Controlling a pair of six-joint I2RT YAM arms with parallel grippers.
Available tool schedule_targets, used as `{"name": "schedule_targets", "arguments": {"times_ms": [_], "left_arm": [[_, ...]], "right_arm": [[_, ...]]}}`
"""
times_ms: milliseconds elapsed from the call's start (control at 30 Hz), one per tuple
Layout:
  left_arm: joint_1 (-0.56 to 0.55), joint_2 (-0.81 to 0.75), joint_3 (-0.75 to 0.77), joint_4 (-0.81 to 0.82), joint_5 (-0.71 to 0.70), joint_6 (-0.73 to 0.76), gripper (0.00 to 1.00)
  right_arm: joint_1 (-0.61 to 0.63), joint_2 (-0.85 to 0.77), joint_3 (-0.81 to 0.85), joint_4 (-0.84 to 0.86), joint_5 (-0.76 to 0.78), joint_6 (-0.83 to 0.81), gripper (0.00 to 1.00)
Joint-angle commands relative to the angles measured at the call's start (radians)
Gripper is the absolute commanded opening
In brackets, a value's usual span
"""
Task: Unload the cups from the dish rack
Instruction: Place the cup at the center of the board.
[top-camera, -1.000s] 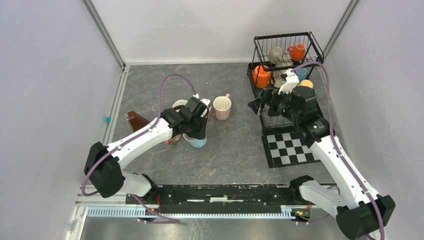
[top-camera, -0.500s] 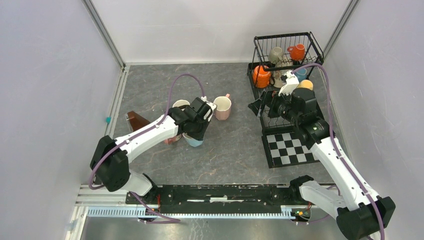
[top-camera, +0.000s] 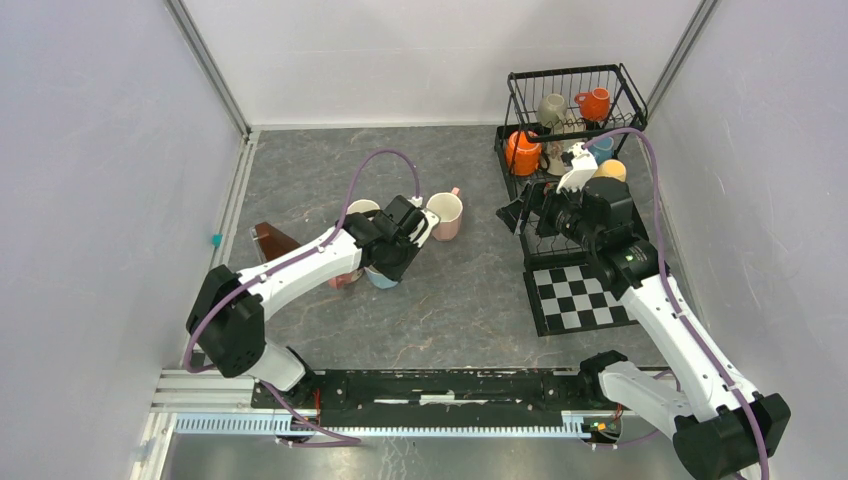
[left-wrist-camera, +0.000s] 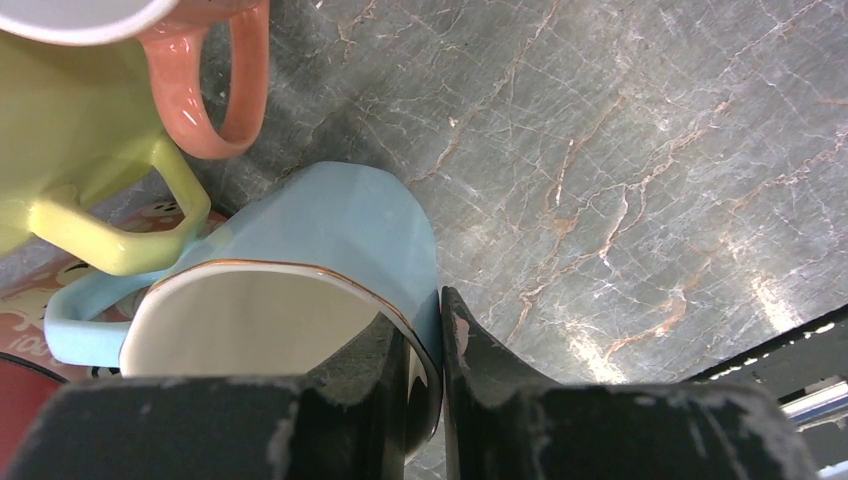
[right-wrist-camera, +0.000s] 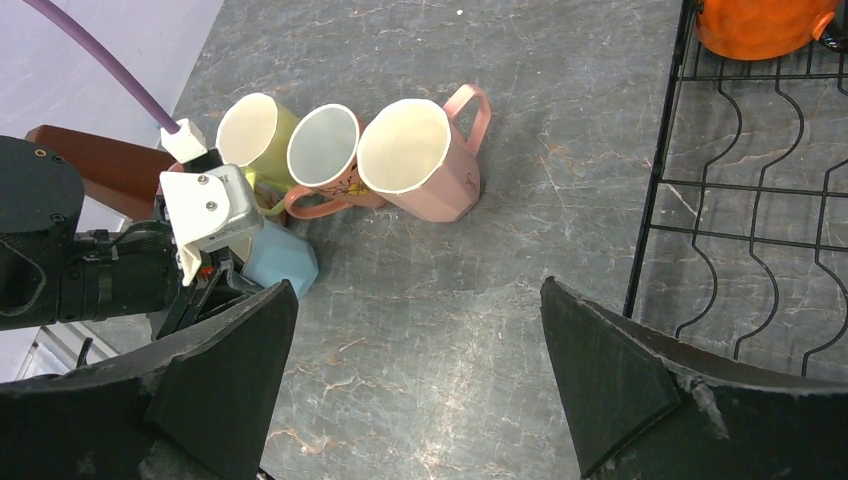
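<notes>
Nearest, the left claw pinches the rim of the light blue cup, beside four unloaded cups on the worktop. The right claw gapes wide, empty. Beyond, the dish rack holds about five more cups, so roughly half remains.

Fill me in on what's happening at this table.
Cups are being unloaded from a dish rack. The left end effector is shut on the wall of a light blue cup, low beside a yellow cup, a peach cup and a pink cup already out on the table. The right end effector is open and empty, hovering near the rack. Several cups sit in the rack, among them an orange cup.
</notes>
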Motion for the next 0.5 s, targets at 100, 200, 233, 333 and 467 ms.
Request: {"name": "schedule_targets", "arguments": {"times_ms": [100,200,233,333,467], "left_arm": [[0.015,0.01,0.022,0.063,-0.032,0.08,0.02],[0.025,0.02,0.022,0.07,-0.024,0.08,0.02],[0.026,0.024,0.021,0.069,-0.028,0.079,0.02],[0.038,0.027,0.021,0.076,-0.035,0.075,0.02],[0.051,0.034,0.02,0.083,-0.024,0.068,0.02]], "right_arm": [[-0.002,-0.02,-0.002,0.03,-0.001,-0.028,0.98],[-0.002,-0.02,-0.002,0.03,-0.002,-0.029,0.98],[-0.001,-0.019,-0.002,0.03,-0.003,-0.03,0.98],[-0.002,-0.018,-0.002,0.031,-0.004,-0.032,0.98],[-0.002,-0.017,-0.001,0.03,-0.005,-0.034,0.98]]}}
